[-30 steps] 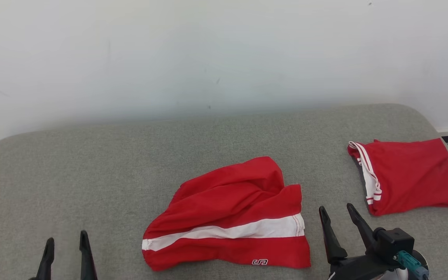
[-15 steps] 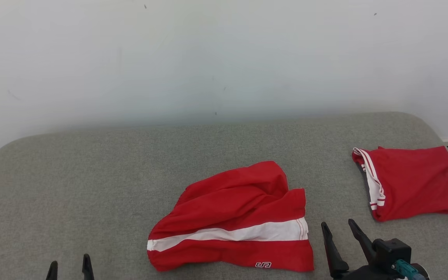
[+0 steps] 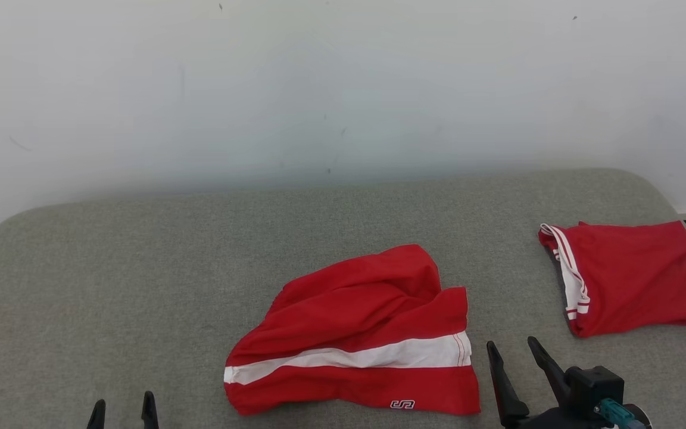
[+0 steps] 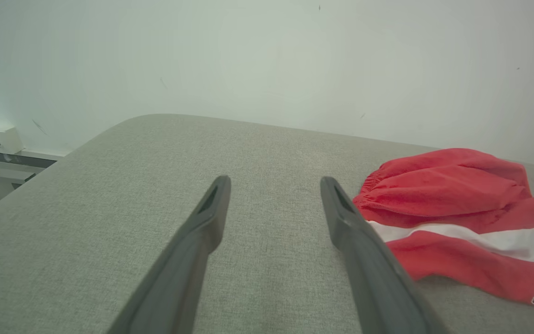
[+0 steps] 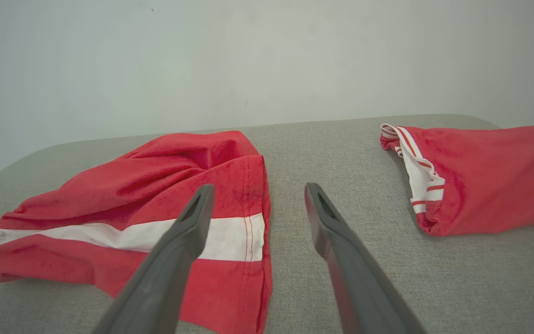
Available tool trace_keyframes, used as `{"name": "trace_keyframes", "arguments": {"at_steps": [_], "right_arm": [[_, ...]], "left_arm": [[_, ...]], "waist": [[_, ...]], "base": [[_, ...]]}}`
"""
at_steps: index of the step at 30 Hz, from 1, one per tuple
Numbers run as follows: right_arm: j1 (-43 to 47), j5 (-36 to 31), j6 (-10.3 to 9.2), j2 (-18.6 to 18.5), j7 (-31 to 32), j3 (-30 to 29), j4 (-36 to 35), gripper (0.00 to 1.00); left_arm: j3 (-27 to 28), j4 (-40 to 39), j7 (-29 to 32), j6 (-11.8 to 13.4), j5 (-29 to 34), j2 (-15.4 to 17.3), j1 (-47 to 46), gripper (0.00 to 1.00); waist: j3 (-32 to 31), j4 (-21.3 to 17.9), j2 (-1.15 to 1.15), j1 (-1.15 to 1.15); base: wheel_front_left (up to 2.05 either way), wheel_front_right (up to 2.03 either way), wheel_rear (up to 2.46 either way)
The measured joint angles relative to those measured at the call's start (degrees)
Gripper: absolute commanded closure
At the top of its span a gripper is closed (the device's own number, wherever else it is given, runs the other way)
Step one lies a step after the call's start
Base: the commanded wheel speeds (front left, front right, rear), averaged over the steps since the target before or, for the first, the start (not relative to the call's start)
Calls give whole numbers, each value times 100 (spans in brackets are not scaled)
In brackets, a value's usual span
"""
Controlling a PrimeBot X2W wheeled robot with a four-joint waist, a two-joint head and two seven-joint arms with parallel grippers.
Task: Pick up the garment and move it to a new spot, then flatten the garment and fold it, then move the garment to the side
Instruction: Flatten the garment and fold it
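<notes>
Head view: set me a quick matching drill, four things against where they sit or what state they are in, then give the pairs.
Things:
1. striped garment
2. second red garment
3. left end effector
4. right end effector

Places or states:
A. open, at the lower left over bare grey cushion
B. folded, at the far right
C. open, just right of the striped garment
D. rumpled, in the middle

Pairs: 1-D, 2-B, 3-A, 4-C.
</notes>
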Motion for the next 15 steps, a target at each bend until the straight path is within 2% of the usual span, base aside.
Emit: {"name": "trace_keyframes", "arguments": {"at_steps": [10,15], "right_arm": [[-15,3,0,24,-1,41,15,0],[-49,3,0,10,21,59,10,0]], "left_arm": [[-41,62,0,-58,57,-27,-94,0],[-211,269,64,-197,48,-48,-148,0]], "waist": [[21,-24,0,0],[48,-26,0,0]], "base": [[0,0,0],[0,0,0]]}}
